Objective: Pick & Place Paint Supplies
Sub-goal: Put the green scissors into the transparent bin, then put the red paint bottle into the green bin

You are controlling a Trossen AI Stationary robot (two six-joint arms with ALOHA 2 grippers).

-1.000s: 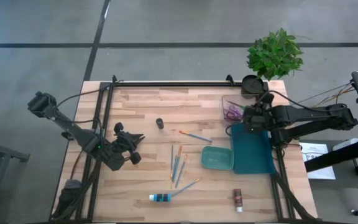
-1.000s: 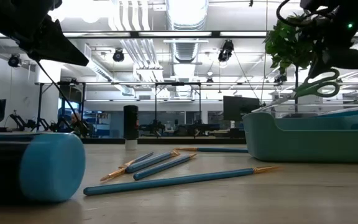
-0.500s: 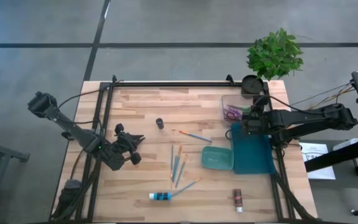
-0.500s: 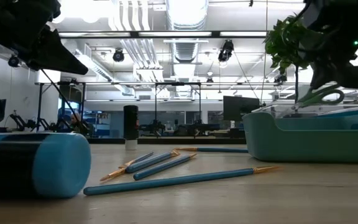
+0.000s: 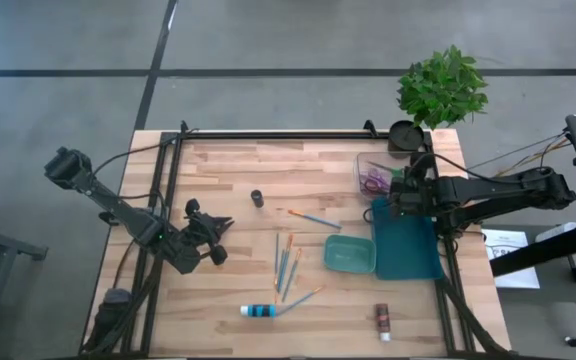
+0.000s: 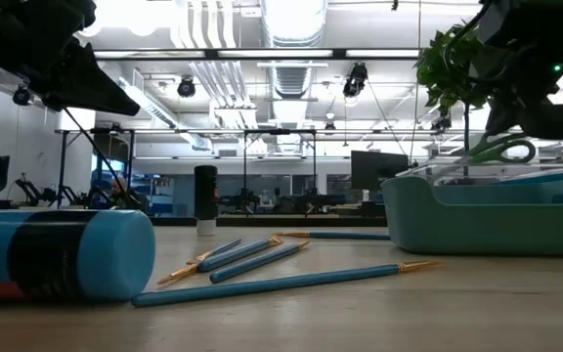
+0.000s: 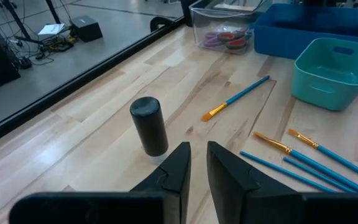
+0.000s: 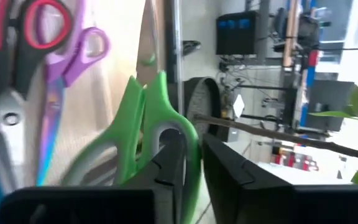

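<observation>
Several paintbrushes [image 5: 286, 262] with blue handles lie flat at the table's middle. A blue paint tube [image 5: 258, 315] and a brown one [image 5: 382, 321] lie near the front edge. The teal palette [image 5: 349, 253] sits beside a large teal tray [image 5: 405, 240]. My right gripper [image 5: 396, 195] hovers at the back right over a clear container [image 5: 373, 178] of scissors, shut on green scissors [image 6: 501, 150]. My left gripper [image 7: 197, 152] waits at the left, above the table. Its fingers are shut to a narrow slit with nothing in it, and they point at a black tube [image 7: 149, 126] standing upright. My right gripper has the rim of the green scissors' handle loop [image 8: 188, 134] between its two fingers, with one finger [image 8: 169, 165] through the loop. The fingers slant down from the table's right side. The scissors are held up above the rim of the clear container.
Red-handled and purple scissors [image 8: 48, 56] lie in the clear container. A potted plant [image 5: 442, 88] stands at the back right corner. A black frame [image 5: 168, 200] runs along the table's left and far edges. Bare wood shows at the back left.
My right gripper has sunk a little over the clear container and rolled, carrying the green scissors. They hung higher before; their handle is now nearer the container's rim. The blue tube has rolled slightly on the table.
</observation>
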